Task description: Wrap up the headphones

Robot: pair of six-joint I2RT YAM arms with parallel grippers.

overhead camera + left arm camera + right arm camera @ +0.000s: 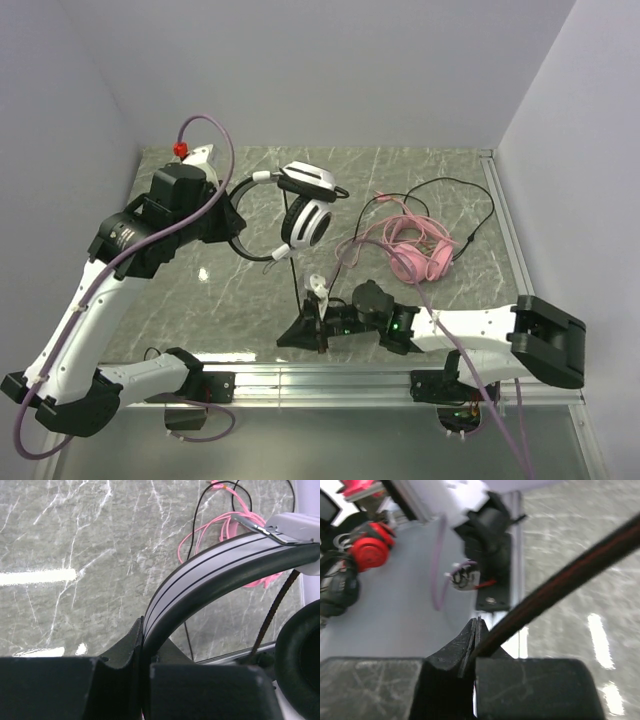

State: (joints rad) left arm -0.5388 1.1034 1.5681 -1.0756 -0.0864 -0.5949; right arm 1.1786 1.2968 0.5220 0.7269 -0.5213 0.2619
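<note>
Above the table (240, 300), with left jaws clamped on the headband (200, 580) and right jaws pinching the black cable (570, 575), we risk tugging either loose.

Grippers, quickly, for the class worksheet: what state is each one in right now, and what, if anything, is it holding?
Left gripper: closed on the headband of the black-and-white headphones.
Right gripper: closed on the black cable.
</note>
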